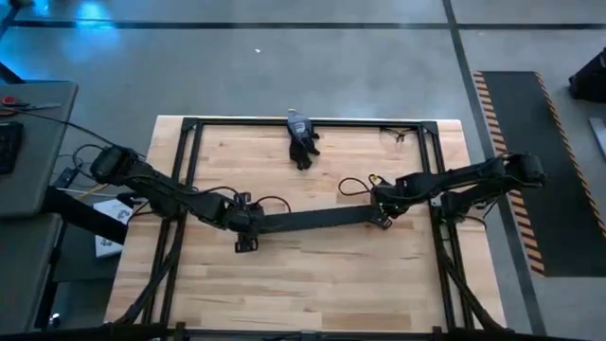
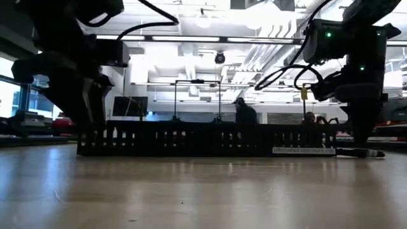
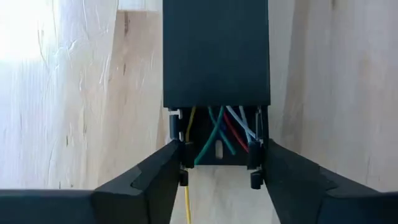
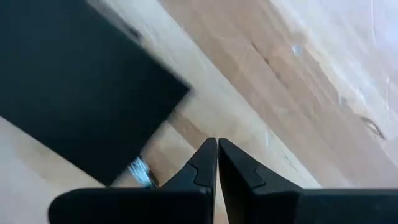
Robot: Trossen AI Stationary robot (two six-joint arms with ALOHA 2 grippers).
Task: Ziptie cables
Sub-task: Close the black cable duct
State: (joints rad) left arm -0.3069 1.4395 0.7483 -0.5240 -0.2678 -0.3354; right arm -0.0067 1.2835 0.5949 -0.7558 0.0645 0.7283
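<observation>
Few cables [image 3: 219, 134] visible inside lidded duct [image 3: 216, 56], left tool [image 3: 217, 163] clamping duct, right tool [image 4: 217, 163] pressed together.

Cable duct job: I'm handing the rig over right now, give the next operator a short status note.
Left gripper: shut on the near end of the black duct, fingers clamping its side walls.
Right gripper: shut, holding nothing, just off the duct's other end.
Cables: coloured strands lie inside the duct, showing at its open end under the lid; a yellow one trails out onto the table.
Done: cables in the duct, lid on.
Left: no zip tie visible on the cables; tying not yet done.
</observation>
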